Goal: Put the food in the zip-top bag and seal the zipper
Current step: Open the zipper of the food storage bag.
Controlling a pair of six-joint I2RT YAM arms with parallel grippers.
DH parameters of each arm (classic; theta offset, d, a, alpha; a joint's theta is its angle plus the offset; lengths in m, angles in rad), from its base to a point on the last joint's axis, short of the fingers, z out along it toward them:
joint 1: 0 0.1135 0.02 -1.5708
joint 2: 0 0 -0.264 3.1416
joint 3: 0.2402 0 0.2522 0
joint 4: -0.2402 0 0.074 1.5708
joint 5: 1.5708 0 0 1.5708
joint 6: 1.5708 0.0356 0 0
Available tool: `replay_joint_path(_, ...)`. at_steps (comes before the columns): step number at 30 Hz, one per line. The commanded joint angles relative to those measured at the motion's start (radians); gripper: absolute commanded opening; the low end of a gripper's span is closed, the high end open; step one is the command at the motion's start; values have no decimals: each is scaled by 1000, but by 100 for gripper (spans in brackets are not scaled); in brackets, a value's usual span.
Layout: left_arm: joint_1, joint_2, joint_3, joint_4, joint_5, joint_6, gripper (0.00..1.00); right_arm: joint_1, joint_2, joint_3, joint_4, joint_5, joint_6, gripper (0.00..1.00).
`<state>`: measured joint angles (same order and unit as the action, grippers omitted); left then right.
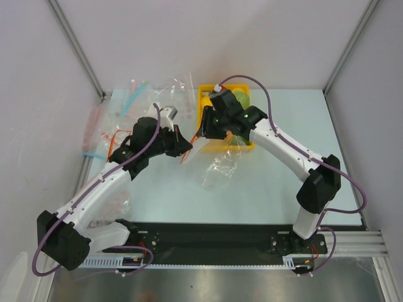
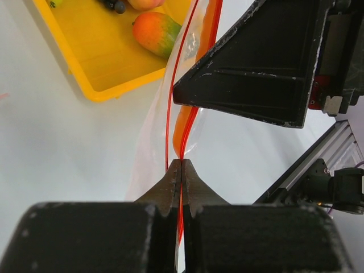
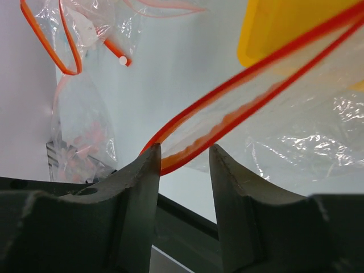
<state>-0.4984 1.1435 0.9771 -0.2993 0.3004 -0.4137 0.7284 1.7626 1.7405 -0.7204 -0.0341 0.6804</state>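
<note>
The zip-top bag (image 1: 220,168) lies crumpled in front of the yellow tray (image 1: 204,94), with its mouth lifted between my two grippers. My left gripper (image 2: 181,161) is shut on the red zipper (image 2: 183,128), the strip running straight out from its fingertips. My right gripper (image 3: 184,149) is open, and the zipper's (image 3: 194,151) end loop hangs between its fingers, touching the left one. In the left wrist view a green-red mango (image 2: 157,31), a peach (image 2: 145,3) and black grapes (image 2: 114,4) lie in the tray (image 2: 114,85). A round green fruit (image 1: 241,99) shows behind the right gripper (image 1: 203,132).
Other clear pouches (image 1: 157,94) are heaped at the back left, more along the left edge (image 1: 101,126). In the right wrist view those pouches (image 3: 79,40) lie beyond the fingers. The left gripper (image 1: 186,150) and the right one are close together by the tray's left side.
</note>
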Motion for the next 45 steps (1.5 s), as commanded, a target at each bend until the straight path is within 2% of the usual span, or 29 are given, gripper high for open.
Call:
replay_joint_path(1, -8, -22, 40, 48, 19, -2, 1, -7, -48, -1, 18, 10, -2, 44)
replay_joint_path(2, -8, -21, 41, 43, 22, 1, 0, -10, -48, -2, 18, 13, -4, 43)
replay_joint_path(3, -6, -19, 43, 40, 28, 1, 0, -9, -52, -6, 21, 14, -2, 37)
replay_joint_path(4, -6, -19, 43, 42, 45, 3, 0, -11, -52, -6, 24, 11, -4, 26)
replay_joint_path(7, -8, -25, 35, 66, 75, 1, 0, -11, -51, -6, 27, 7, -2, 24)
replay_joint_path(9, -9, -30, 35, 81, 101, 3, 0, -12, -49, -6, 26, 0, -4, 17)
replay_joint_path(10, -8, -33, 37, 84, 108, 1, 0, -12, -49, -3, 29, -4, -7, 6)
replay_joint_path(11, -8, -34, 40, 89, 129, 1, 0, -15, -49, -1, 27, -3, -7, 0)
replay_joint_path(12, -9, -33, 44, 89, 138, 3, 1, -15, -48, 1, 24, -3, -10, 0)
replay_joint_path(14, -8, -31, 70, 71, 140, 3, 9, -17, -54, 1, 22, -1, -15, 0)
replay_joint_path(15, -8, -30, 81, 60, 125, 3, 26, -17, -57, -1, 25, 2, -18, 0)
replay_joint_path(18, -5, -18, 144, -4, 71, 1, 52, -17, -69, -9, 30, -6, -33, 0)
replay_joint_path(20, 3, -4, 173, -65, 46, -8, 57, -15, -77, -16, 32, -21, -42, 0)
replay_joint_path(24, 11, 18, 215, -84, 39, -20, 62, -17, -98, -45, 53, -50, -65, 0)
replay_joint_path(31, 11, 82, 252, -118, 49, -13, 62, -17, -129, -64, 84, -81, -79, 0)
replay_joint_path(37, 8, 139, 276, -147, 69, 7, 55, -7, -172, -99, 147, -121, -93, 0)
replay_joint_path(40, 8, 154, 288, -161, 63, 24, 48, -4, -180, -108, 157, -135, -104, 0)
replay_joint_path(45, 9, 171, 305, -167, 55, 47, 27, -1, -189, -122, 180, -176, -114, 0)
